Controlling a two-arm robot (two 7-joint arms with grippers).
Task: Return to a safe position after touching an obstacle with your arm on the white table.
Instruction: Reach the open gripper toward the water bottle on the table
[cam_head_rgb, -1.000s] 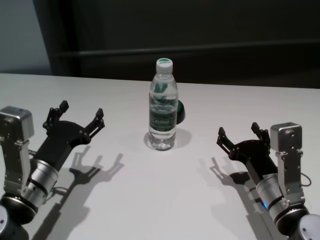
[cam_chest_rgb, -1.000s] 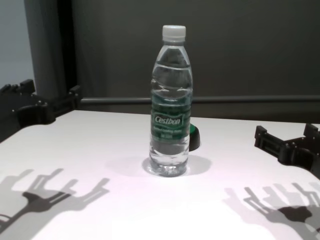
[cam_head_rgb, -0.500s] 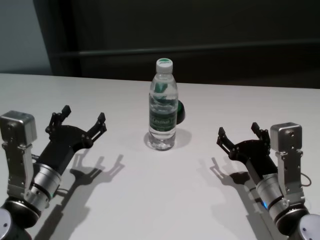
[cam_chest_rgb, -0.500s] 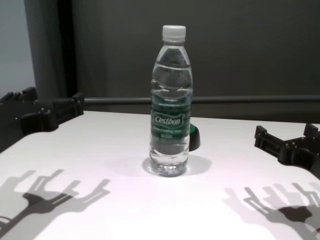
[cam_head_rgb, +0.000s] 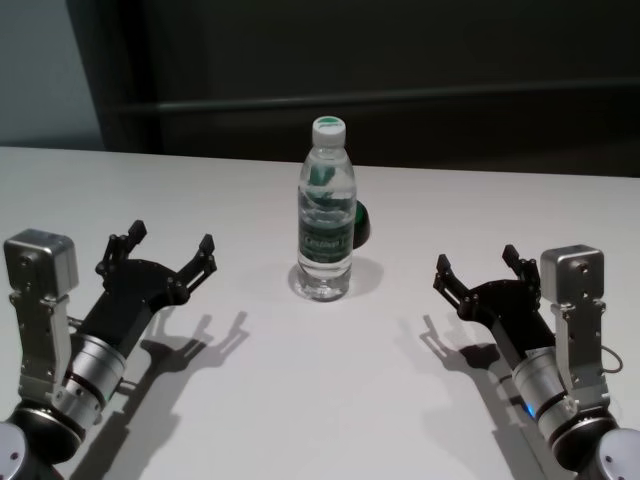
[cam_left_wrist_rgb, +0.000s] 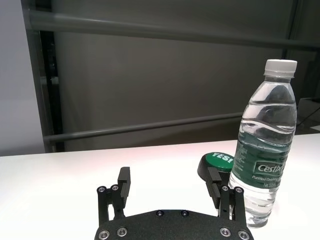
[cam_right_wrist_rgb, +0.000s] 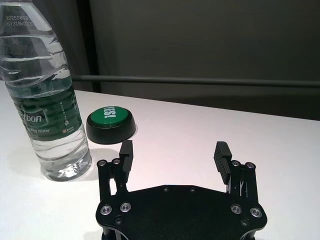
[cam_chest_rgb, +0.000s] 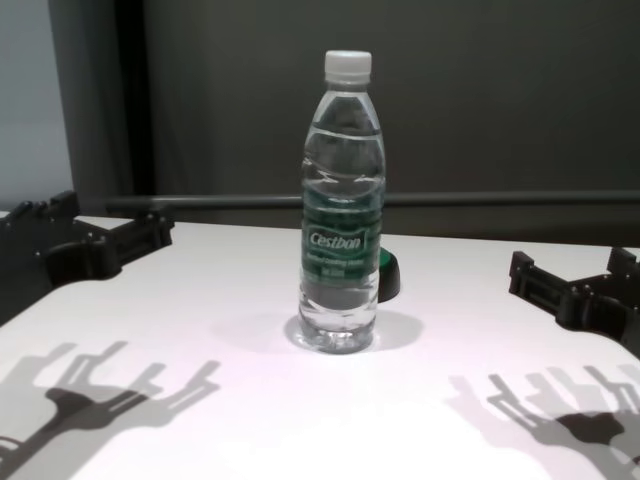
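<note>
The obstacle, a tall clear water bottle (cam_head_rgb: 326, 215) with a white cap and a green label, stands upright in the middle of the white table (cam_head_rgb: 330, 390). It also appears in the chest view (cam_chest_rgb: 342, 230) and in both wrist views (cam_left_wrist_rgb: 262, 150) (cam_right_wrist_rgb: 47, 100). My left gripper (cam_head_rgb: 171, 238) (cam_left_wrist_rgb: 169, 176) hovers open to the bottle's left, well apart from it, holding nothing. To the bottle's right my right gripper (cam_head_rgb: 476, 258) (cam_right_wrist_rgb: 174, 148) is open and empty, also apart from it.
A low green-and-black button (cam_head_rgb: 362, 225) (cam_right_wrist_rgb: 111, 122) sits on the table just behind the bottle on its right side. A dark wall with a horizontal rail (cam_chest_rgb: 480, 198) runs behind the table's far edge.
My left arm has drawn back toward the near edge and sunk lower, its gripper still open. The right arm and the bottle have not moved.
</note>
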